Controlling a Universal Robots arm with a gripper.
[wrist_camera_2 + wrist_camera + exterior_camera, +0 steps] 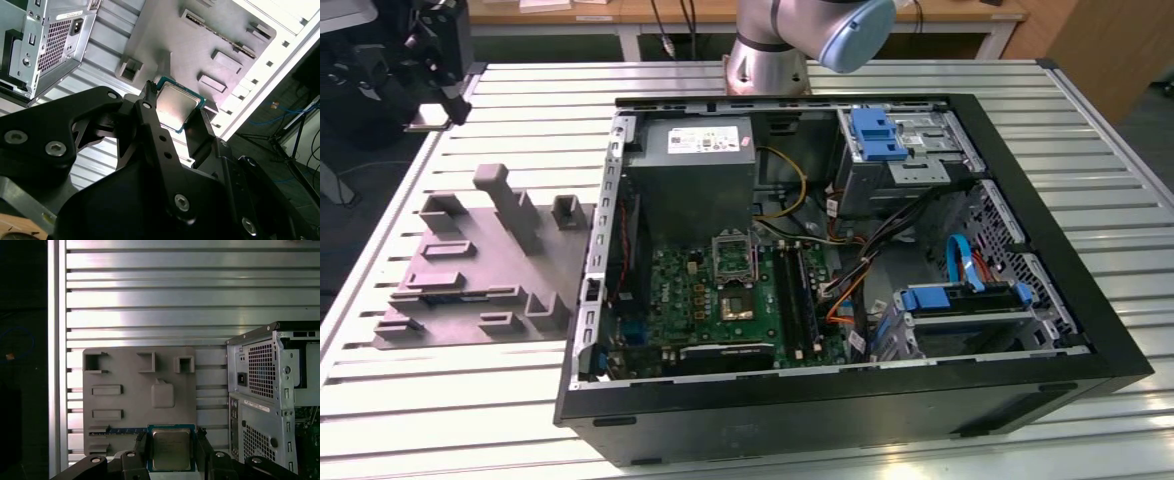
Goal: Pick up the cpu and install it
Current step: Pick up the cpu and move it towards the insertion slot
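Note:
The cpu (171, 449) is a small flat square chip with a pale silver top and a green rim. In both wrist views it sits between my gripper's two black fingers (141, 444). My gripper (171, 452) is shut on the cpu (177, 106), holding it by two opposite edges. It hangs high above the grey moulded tray (125, 405), near that tray's edge. In the exterior view the metal-framed socket (734, 257) lies on the green motherboard (707, 300) inside the open computer case (1014, 330).
The grey tray (467, 270) with upright blocks lies on the slatted metal table (454, 400), at the exterior view's left of the case. A grey power supply box (694, 170), cables and blue-tabbed drive bays (961, 300) crowd the case. The arm's base (781, 45) stands behind it.

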